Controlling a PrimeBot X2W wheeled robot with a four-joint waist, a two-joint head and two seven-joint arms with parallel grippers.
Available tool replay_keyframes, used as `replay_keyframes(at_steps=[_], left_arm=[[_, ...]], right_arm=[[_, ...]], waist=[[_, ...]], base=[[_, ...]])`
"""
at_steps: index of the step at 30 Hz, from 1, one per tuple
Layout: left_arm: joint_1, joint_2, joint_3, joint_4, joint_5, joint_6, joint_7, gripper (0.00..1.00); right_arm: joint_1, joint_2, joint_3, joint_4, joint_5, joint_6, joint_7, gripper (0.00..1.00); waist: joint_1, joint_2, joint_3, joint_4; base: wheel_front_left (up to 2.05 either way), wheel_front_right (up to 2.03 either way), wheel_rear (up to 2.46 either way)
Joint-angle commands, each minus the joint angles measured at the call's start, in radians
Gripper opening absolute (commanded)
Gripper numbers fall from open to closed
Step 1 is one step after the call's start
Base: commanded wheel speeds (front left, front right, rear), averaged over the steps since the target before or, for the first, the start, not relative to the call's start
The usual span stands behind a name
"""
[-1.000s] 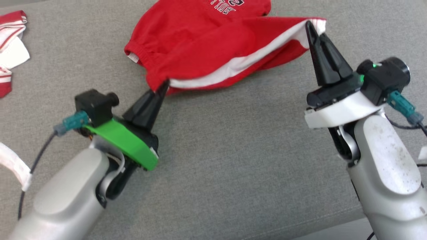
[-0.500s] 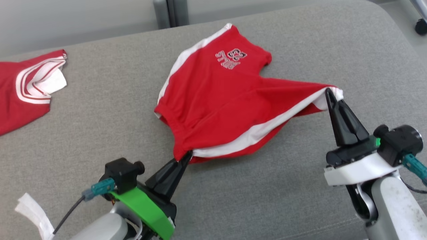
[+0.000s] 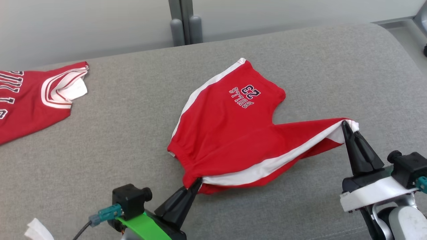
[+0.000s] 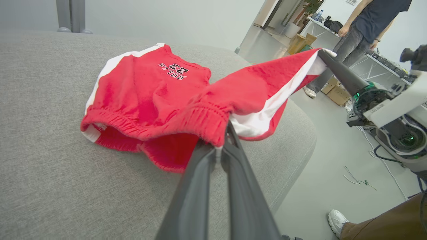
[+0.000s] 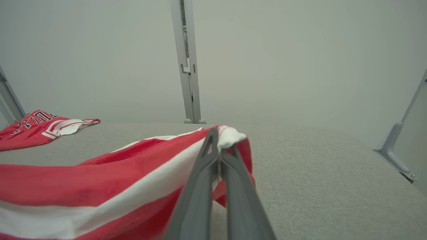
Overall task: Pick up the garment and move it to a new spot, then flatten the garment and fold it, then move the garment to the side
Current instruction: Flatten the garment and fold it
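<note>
The garment, a pair of red shorts point(image 3: 233, 133) with white side stripes and "BULLS 23" print, lies partly on the grey cushioned surface point(image 3: 133, 133). My left gripper point(image 3: 196, 182) is shut on its elastic waistband corner point(image 4: 220, 133) at the near left. My right gripper point(image 3: 345, 125) is shut on a white-edged leg hem corner point(image 5: 230, 136), held up off the surface at the right. The cloth stretches between both grippers, and the far leg rests flat.
A red jersey point(image 3: 36, 96) with white trim lies at the far left of the surface. The left wrist view shows a person point(image 4: 360, 33) standing beyond the surface's right edge, a shoe point(image 4: 337, 220), boxes and cables on the floor. A grey post point(image 3: 181, 20) stands behind.
The camera has tilted up, so the whole scene sits lower in the picture. Both grippers stay shut on the shorts, which keep about the same shape.
</note>
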Motion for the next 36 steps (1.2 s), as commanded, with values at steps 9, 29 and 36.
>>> replay_keyframes(at_steps=[9,29,36], left_arm=[[-0.069,-0.107,0.03,0.115,-0.091,-0.059,0.012,0.0],[-0.325,-0.234,0.171,0.349,-0.237,-0.118,0.054,0.0],[-0.355,-0.25,0.178,0.385,-0.241,-0.135,0.045,0.0]], right_arm=[[-0.211,-0.084,0.049,0.168,0.029,-0.001,0.057,0.0],[-0.901,-0.195,0.35,0.68,0.131,-0.001,0.09,0.0],[-1.023,-0.188,0.437,0.838,0.162,-0.001,0.036,0.0]], waist=[[0.0,-0.0001,0.128,0.072],[0.0,-0.0001,0.379,0.173],[0.0,-0.0001,0.402,0.196]], base=[[0.0,0.0,0.0],[0.0,0.0,0.0],[0.0,0.0,0.0]])
